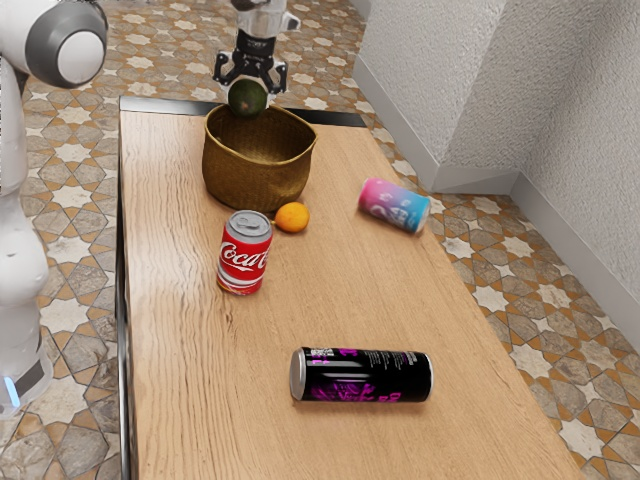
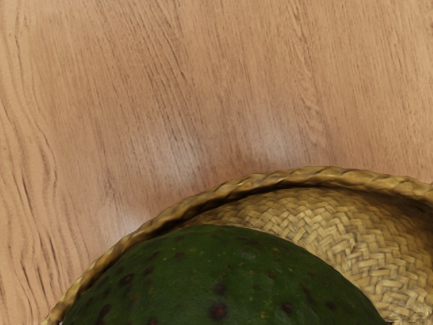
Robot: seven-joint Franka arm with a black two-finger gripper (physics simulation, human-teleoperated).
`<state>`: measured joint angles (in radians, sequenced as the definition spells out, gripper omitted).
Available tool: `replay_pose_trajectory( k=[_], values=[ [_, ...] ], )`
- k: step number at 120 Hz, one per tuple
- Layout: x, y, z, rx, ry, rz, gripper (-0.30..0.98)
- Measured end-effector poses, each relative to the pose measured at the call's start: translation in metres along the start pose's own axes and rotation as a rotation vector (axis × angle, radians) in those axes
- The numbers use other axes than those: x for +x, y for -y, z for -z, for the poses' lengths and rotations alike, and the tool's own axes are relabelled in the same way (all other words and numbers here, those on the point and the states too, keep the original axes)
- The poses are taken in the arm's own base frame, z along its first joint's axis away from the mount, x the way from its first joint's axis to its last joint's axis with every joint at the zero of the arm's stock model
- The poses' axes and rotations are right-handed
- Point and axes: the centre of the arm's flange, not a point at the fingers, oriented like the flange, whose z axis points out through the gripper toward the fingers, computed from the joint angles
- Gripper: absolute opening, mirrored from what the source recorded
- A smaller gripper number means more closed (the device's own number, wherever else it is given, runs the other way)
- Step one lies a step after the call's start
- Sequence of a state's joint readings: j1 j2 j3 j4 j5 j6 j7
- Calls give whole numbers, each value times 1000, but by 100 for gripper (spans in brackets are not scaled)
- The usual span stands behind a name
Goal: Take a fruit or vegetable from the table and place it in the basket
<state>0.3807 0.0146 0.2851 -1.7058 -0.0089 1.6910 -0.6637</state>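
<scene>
From where I'm standing, the gripper [image 1: 248, 90] has the avocado [image 1: 247, 98] held btwn its two fingers, up in the air over the rim of the woven basket [image 1: 255, 172], i.e. not resting inside. In the wrist view the avocado's dark-spotted green skin overlaps the basket's braided rim (nice weave, btw). On the wooden table [image 1: 190, 400], an orange [image 1: 292, 218] sits just beside the basket, w/ a red soda can [image 1: 244, 256] upright near it. A pink-and-blue can [image 1: 394, 206] lies on its side toward the exterior view's right; a black can [image 1: 362, 376], also on its side, is well apart from the basket.
</scene>
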Motion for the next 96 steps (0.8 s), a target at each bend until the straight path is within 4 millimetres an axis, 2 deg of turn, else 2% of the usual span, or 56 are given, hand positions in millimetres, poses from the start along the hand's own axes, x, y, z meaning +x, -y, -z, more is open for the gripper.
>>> replay_pose_trajectory(
  k=[18,26,42,54,89,96],
  values=[
    [-17,-31,-13,3,16,-75,42],
    [-29,-45,-14,-3,19,-114,54],
    [-44,-62,-14,-19,28,-168,58],
    [-43,-61,-14,-28,28,-175,59],
    [-21,-39,-13,-40,24,-148,67],
    [-26,-36,1,-55,4,-168,68]
  ],
)
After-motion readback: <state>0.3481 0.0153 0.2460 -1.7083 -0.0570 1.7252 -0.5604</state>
